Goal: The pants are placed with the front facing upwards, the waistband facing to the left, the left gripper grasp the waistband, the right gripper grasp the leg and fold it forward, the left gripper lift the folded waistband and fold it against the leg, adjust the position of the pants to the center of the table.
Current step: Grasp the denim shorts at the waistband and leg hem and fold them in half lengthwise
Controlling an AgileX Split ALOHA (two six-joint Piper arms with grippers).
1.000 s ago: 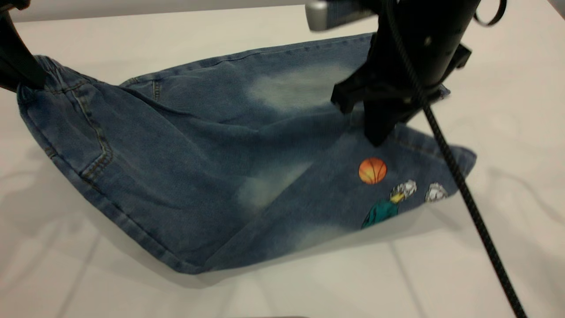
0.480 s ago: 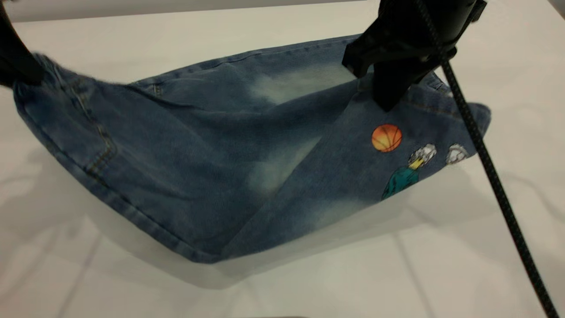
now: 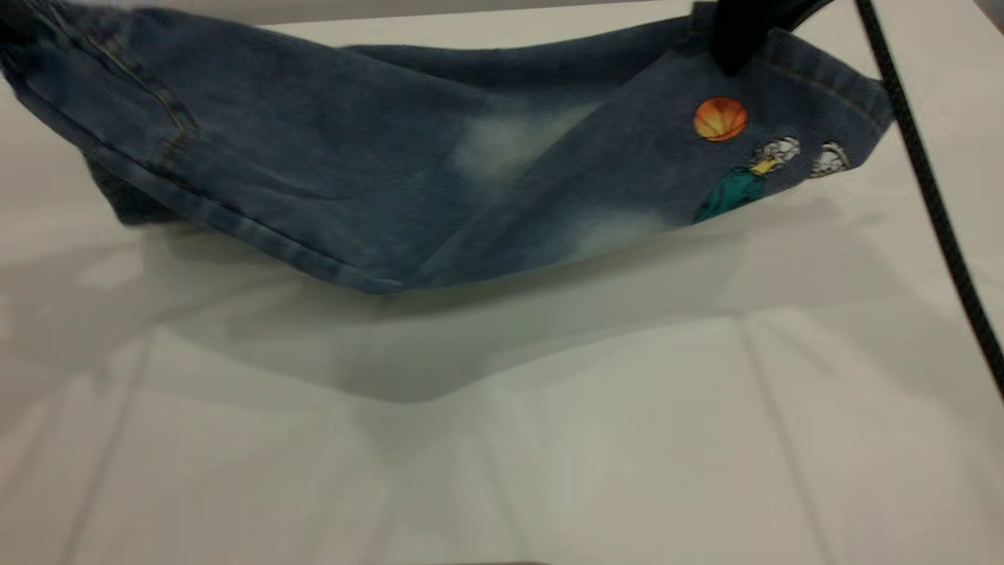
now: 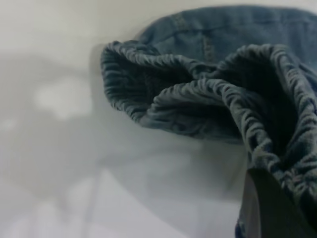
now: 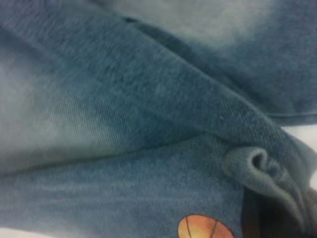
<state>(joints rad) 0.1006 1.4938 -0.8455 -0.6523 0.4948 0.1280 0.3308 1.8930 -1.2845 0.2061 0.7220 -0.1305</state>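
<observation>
While slung between both clamped tools, pants (image 3: 329, 173) with sagging lower edge above bare table (image 3: 502, 439).

No readable text; pants (image 3: 329, 157) bear picture prints only

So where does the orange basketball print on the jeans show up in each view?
Exterior view: round orange basketball print on the hanging blue denim jeans, upper right.
Left wrist view: not in it.
Right wrist view: at the bottom edge, partly cut off.
Shared landmark: faded pale denim patch.
</observation>
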